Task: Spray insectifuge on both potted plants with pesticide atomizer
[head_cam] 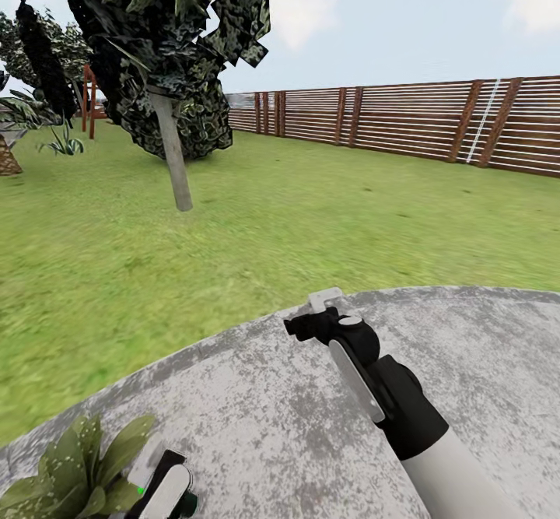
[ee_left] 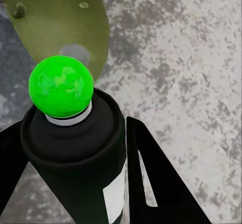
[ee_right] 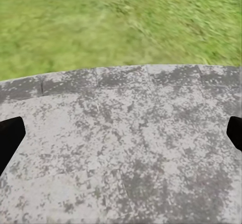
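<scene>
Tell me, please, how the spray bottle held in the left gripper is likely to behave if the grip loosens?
The spray bottle looks rigid and smooth-sided, so it would probably slide rather than bend between the left gripper fingers. Its round body suggests it would roll if dropped on the stone paving. It seems small, so likely light.

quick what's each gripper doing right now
Left gripper: shut on the pesticide atomizer, its tip glowing green.
Right gripper: open, nothing between its fingers, above the stone paving.
</scene>
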Robot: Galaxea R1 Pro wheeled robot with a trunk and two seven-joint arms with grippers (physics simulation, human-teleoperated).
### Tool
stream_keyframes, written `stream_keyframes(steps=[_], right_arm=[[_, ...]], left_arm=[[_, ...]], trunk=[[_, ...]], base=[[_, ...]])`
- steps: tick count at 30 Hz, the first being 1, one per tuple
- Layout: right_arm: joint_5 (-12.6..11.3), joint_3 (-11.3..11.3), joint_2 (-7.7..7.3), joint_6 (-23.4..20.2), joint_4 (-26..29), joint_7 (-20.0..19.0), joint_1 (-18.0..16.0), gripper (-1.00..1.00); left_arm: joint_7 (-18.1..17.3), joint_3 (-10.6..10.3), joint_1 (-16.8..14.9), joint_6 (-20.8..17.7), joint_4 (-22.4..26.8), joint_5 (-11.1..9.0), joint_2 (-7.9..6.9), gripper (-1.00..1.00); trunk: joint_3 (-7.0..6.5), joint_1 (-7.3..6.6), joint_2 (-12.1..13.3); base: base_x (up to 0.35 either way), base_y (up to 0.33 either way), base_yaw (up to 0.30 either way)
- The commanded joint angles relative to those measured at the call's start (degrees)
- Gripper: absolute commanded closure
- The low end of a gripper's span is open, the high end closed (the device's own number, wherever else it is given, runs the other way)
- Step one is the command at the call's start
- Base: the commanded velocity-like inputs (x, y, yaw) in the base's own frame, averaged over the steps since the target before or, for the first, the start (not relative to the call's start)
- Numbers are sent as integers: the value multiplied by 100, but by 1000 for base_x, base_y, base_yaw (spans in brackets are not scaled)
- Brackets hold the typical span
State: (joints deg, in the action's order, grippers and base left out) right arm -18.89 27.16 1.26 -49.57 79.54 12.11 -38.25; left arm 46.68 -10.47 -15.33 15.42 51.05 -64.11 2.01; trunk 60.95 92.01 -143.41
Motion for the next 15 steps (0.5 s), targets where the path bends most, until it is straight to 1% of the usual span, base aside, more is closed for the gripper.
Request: stream_keyframes(steps=[1,3,5,8,9,10,11,12,13,14,15], right_arm=[[0,0,0,0,0,1,-1,-100],[0,0,0,0,0,1,-2,-100],[0,1,-2,-3,-19,18,0,-100],[-2,-6,-9,-6,-51,24,0,-100],[-1,-4,-10,-7,-54,27,2,-100],[4,-2,-6,-1,-51,28,-1,-100],[6,2,-4,1,-43,20,0,-100],[14,8,31,-3,-25,22,0,-100],[16,9,37,-6,-20,26,1,-100],[17,9,41,-9,-10,28,-1,-100],[17,9,41,-9,-9,28,-1,-100]], left_arm=[[-80,115,-35,-3,-125,-6,-3,100],[-419,397,-113,-4,-419,-20,0,100],[-703,616,-146,-4,-578,-32,1,100],[-777,688,-154,3,-643,-45,9,100],[-782,774,-155,4,-648,-48,10,100],[-773,914,-155,4,-658,-52,11,100],[-757,983,-155,4,-678,-49,18,100],[-654,1048,-155,20,-692,-38,50,100],[-577,1058,-155,13,-693,-54,47,100],[195,1057,-160,-2,-631,-201,48,100],[334,1056,-218,-4,-661,-233,55,100]], trunk=[[0,0,0],[0,0,0],[0,0,0],[0,0,0],[0,0,0],[0,0,0],[0,0,0],[0,0,0],[0,0,0],[0,0,0],[0,0,0]], base=[[0,0,0],[0,0,0],[0,0,0],[0,0,0],[0,0,0],[0,0,0],[0,0,0],[0,0,0],[0,0,0],[0,0,0],[0,0,0]])
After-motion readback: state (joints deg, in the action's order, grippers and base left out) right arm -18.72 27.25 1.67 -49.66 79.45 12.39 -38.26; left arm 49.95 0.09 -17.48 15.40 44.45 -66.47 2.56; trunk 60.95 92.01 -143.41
